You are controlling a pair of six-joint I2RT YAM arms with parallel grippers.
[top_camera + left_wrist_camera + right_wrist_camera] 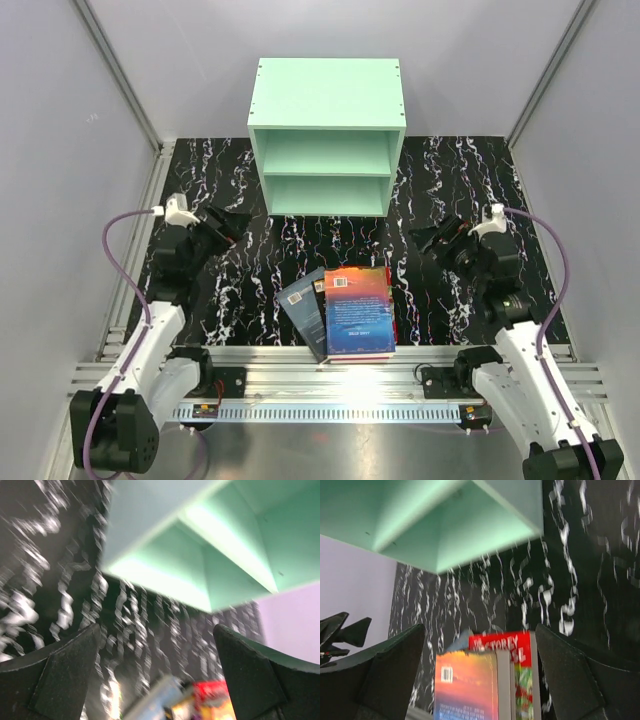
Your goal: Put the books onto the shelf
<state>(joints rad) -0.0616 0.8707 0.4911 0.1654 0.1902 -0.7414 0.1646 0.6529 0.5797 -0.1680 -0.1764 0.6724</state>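
The books lie in a loose pile at the table's near edge, between the two arm bases. The top one shows a red-to-blue back cover with a barcode, and a slate-blue one sticks out at the left. The right wrist view shows the pile with a red "Storey" cover underneath. The mint-green shelf stands at the back centre, both compartments bare. My left gripper hovers open left of the pile. My right gripper hovers open to its right. Neither touches a book.
The table top is black marble-patterned, with grey walls on three sides. An aluminium rail runs along the near edge under the arm bases. The left wrist view, blurred, shows the shelf and the books low down.
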